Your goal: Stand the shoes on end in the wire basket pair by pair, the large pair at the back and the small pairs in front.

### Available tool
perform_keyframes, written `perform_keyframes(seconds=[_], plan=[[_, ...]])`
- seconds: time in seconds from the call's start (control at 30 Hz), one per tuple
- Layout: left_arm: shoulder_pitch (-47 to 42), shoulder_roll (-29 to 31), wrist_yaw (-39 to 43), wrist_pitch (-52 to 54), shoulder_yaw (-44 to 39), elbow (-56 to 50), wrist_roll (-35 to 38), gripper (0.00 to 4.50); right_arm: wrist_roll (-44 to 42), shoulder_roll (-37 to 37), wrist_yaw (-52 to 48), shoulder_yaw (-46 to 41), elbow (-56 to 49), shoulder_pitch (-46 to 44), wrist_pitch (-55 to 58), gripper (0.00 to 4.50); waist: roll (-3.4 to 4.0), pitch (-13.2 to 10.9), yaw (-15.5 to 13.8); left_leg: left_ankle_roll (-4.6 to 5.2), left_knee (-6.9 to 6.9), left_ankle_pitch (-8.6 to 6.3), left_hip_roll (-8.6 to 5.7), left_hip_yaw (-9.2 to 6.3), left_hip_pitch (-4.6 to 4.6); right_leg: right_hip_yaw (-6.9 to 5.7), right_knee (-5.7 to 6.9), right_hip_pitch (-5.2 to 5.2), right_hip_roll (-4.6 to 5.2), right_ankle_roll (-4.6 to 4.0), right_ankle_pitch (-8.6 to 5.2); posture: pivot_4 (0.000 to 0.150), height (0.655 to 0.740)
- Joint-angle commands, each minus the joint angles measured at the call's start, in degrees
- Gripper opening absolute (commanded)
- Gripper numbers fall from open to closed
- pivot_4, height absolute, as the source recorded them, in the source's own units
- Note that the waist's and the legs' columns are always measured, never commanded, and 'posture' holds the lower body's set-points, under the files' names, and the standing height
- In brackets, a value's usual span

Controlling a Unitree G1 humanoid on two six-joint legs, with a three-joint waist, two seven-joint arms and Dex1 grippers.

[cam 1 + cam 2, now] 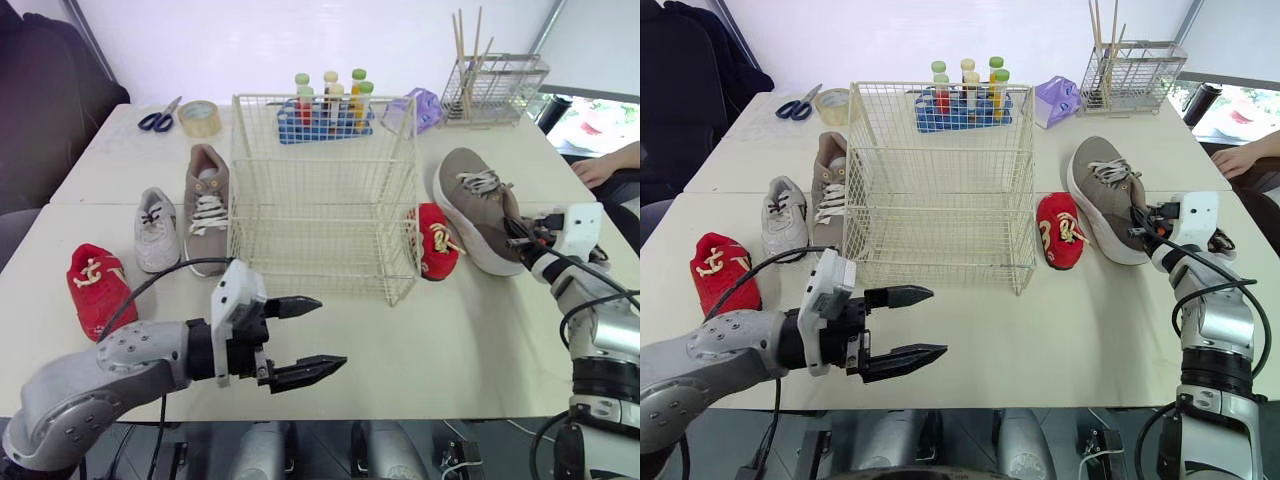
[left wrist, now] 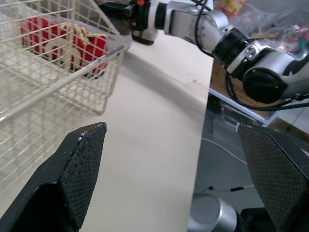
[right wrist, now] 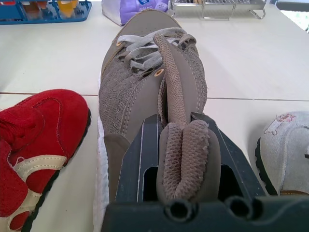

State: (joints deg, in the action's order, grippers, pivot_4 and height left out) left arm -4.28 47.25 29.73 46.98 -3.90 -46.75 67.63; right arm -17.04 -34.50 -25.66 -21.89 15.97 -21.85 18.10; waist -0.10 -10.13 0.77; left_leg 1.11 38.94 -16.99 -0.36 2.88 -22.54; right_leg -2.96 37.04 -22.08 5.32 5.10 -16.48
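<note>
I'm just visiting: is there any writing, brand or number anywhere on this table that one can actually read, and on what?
No text is readable.
Purple packet: blue print, too blurred to read.
Small grey shoe: a tiny picture, no legible letters.
Brown shoe in the right claw: no label showing.

The basket (image 1: 320, 190) is cream-coated metal wire, the brown shoe (image 3: 145, 87) coarse knitted cloth, the red shoe (image 3: 38, 125) fuzzy suede-like cloth, and the counter (image 1: 450, 340) smooth and matt.
</note>
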Motion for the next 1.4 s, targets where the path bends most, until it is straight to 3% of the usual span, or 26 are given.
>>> perform_keyframes(seconds=[0.03, 0.13, 0.33, 0.43, 0.53, 0.6, 0.67, 0.77, 0.9, 1.03, 1.13, 1.27, 1.4], plan=[[-1.7, 1.9, 1.6, -0.5, -5.2, 1.7, 4.5, 4.5, -3.1, -4.2, -0.7, -4.5, -0.5, -6.9, -2.2, 0.33, 0.38, -0.2, 0.0, 0.0, 0.01, 0.0, -0.01, 0.05, -0.06, 0.0, 0.01, -0.07, 0.05, -0.03, -0.01, 0.15, 0.74], [-4.2, 3.9, 2.8, 0.3, -7.7, 4.3, 8.2, 4.5, -5.8, -7.5, -1.4, -6.1, 0.1, -14.9, -1.9, 0.33, 0.9, -0.5, 0.0, -0.05, 0.07, 0.05, -0.08, 0.09, -0.49, 0.0, 0.09, -0.52, 0.1, 0.09, 0.08, 0.15, 0.74], [-8.0, 6.9, 2.1, 1.9, -10.3, 7.2, 14.8, 4.5, -7.5, -12.4, -7.8, -2.6, 2.3, -32.6, -3.5, 0.33, 0.92, -0.5, 0.1, -0.15, 0.0, 0.14, -0.04, 0.09, -0.99, -0.04, 0.15, -1.1, -0.06, 0.12, 0.08, 0.15, 0.74], [-7.4, 9.0, 1.9, 2.8, -12.7, 8.3, 18.1, 4.5, -10.8, -13.3, -13.2, -1.1, 7.3, -46.0, -1.0, 0.33, 0.96, -0.6, 0.3, -0.13, 0.03, 0.13, -0.03, 0.11, -0.98, -0.03, 0.13, -1.1, -0.06, 0.13, 0.08, 0.15, 0.74], [-6.5, 11.8, 0.3, 3.7, -16.6, 9.5, 23.8, 4.5, -19.8, -13.9, -30.1, 1.3, 12.0, -61.5, 10.3, 0.33, 1.07, -0.8, 0.2, -0.11, 0.08, 0.12, -0.02, 0.13, -0.99, 0.0, 0.17, -1.13, -0.04, 0.13, 0.08, 0.15, 0.74], [-4.6, 14.0, -0.4, 4.6, -20.5, 9.8, 27.8, 4.5, -22.5, -14.5, -44.1, 5.4, 12.9, -67.3, 15.4, 0.33, 1.05, -0.8, 0.2, -0.1, -0.11, 0.11, 0.0, 0.12, -1.03, 0.0, 0.09, -1.24, -0.04, 0.11, 0.07, 0.15, 0.74], [-1.6, 15.3, -1.7, 5.3, -25.2, 10.2, 30.2, 4.5, -23.2, -15.0, -55.9, 9.8, 11.7, -68.8, 17.3, 0.33, 0.88, -0.7, 0.1, -0.07, -0.23, 0.08, 0.02, -0.01, -1.03, -0.05, 0.06, -1.26, -0.02, 0.11, 0.07, 0.15, 0.74], [4.7, 16.3, -2.9, 7.7, -34.4, 10.1, 33.0, 4.5, -25.5, -16.1, -65.6, 16.3, 7.4, -66.9, 14.8, 0.33, 0.65, -0.7, 0.3, 0.33, -0.26, -0.17, -0.06, -0.05, -1.03, -0.04, -0.01, -1.17, 0.11, 0.11, 0.07, 0.15, 0.74], [14.1, 16.1, -3.5, 12.1, -50.3, 11.5, 37.3, 4.5, -31.5, -19.5, -66.8, 26.8, 1.6, -63.0, 5.5, 0.33, 0.67, -0.8, 0.3, 0.48, 0.02, -0.28, -0.32, 0.04, -1.05, -0.03, 0.0, -1.08, 0.4, 0.11, 0.07, 0.15, 0.74], [20.7, 16.5, 0.4, 17.5, -64.7, 17.5, 36.5, 4.5, -34.4, -22.5, -66.8, 38.8, 0.5, -63.4, -4.9, 0.33, 0.71, -0.8, 0.4, 0.2, 0.0, -0.13, -0.4, 0.11, -1.19, -0.08, 0.16, -1.43, 0.48, 0.12, 0.07, 0.15, 0.74], [20.7, 20.0, 4.9, 19.7, -71.8, 26.5, 33.0, 4.5, -34.1, -24.5, -66.8, 48.3, 1.0, -66.2, -14.3, 0.33, 0.68, -0.8, 0.4, 0.11, -0.04, -0.08, -0.36, 0.13, -1.27, -0.15, 0.18, -1.55, 0.43, 0.12, 0.07, 0.15, 0.74], [18.3, 25.4, 11.6, 22.2, -73.0, 34.9, 27.4, 4.5, -36.4, -26.6, -66.8, 55.5, -0.2, -69.0, -23.2, 0.33, 0.67, -0.8, 0.3, 0.11, 0.05, -0.06, -0.33, 0.14, -1.4, -0.2, 0.24, -1.88, 0.34, 0.12, 0.07, 0.15, 0.74], [13.9, 28.9, 15.7, 23.5, -63.8, 33.4, 32.2, 4.5, -39.5, -28.8, -66.8, 59.9, -3.4, -69.9, -27.2, 0.33, 0.48, -0.8, 0.2, 0.13, 0.16, -0.07, -0.32, 0.17, -1.83, -0.2, 0.28, -2.03, 0.36, 0.14, 0.08, 0.15, 0.74]])
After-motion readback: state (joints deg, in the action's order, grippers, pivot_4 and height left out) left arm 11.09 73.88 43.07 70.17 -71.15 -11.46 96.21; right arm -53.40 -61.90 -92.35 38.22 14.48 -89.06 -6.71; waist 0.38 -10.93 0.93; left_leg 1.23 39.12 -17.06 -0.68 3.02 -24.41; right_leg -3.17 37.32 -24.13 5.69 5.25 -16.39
